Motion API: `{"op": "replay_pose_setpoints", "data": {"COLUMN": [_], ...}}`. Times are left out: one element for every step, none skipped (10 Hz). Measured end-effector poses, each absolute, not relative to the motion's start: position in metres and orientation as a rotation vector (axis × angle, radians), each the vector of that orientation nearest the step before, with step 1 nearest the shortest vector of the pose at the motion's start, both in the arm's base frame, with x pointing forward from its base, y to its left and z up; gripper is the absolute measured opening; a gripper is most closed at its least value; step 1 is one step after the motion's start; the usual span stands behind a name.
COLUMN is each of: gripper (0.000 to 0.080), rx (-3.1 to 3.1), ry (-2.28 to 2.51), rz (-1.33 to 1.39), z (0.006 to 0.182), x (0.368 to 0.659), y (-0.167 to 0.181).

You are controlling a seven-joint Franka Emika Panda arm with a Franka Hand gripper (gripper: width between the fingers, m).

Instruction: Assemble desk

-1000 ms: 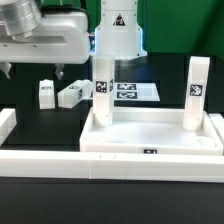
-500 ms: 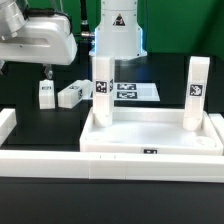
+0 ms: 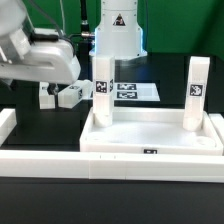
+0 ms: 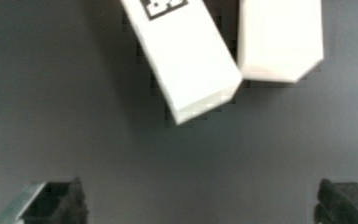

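Black tabletop (image 3: pixel 40 128) carries the white plastic tray-like desk top (image 3: pixel 150 138), two upright legs (image 3: pixel 101 90) standing in it. My gripper (image 4: pixel 197 203) hangs wide open, empty, above two loose white square-bar legs (image 4: pixel 185 60). Third-leg pickup, I judge: descend centred on one.

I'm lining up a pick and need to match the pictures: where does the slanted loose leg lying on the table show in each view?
Exterior view: the slanted leg lies at the exterior view's left, beyond the desk top.
Wrist view: the slanted leg lies ahead of the open tool, untouched, its tag beyond the picture's edge.
Shared landmark: the second loose leg, close beside it.
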State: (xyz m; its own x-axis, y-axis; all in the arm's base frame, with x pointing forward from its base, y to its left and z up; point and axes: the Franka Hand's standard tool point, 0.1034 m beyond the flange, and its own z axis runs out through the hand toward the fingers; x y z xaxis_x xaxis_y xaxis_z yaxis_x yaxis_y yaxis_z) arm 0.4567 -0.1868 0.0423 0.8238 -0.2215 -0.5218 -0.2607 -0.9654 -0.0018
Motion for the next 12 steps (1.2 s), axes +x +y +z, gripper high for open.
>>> {"op": "replay_pose_setpoints", "data": {"gripper": [0.0649,0.0649,0.0649,0.0649,0.0649,0.0649,0.0649,0.0649,0.0649,0.0649,0.0649,0.0649], "rx": [-2.930,-2.929,-2.925,-2.924,-2.915,-2.909,-2.898,-2.900,-2.886,-2.849,-2.856,-2.864], "ry": [0.387,0.387,0.386,0.383,0.383,0.386,0.385,0.382,0.382,0.378,0.366,0.357], "rz": [0.824,0.828,0.838,0.843,0.853,0.854,0.878,0.880,0.906,0.983,0.990,0.985], "z": [0.042,0.042,0.039,0.037,0.038,0.042,0.041,0.040,0.040,0.039,0.035,0.035], "x": [0.457,0.456,0.452,0.448,0.443,0.439,0.438,0.438,0.436,0.433,0.442,0.446], "y": [-0.187,-0.186,-0.184,-0.180,-0.178,-0.177,-0.177,-0.176,-0.175,-0.173,-0.174,-0.172]}}
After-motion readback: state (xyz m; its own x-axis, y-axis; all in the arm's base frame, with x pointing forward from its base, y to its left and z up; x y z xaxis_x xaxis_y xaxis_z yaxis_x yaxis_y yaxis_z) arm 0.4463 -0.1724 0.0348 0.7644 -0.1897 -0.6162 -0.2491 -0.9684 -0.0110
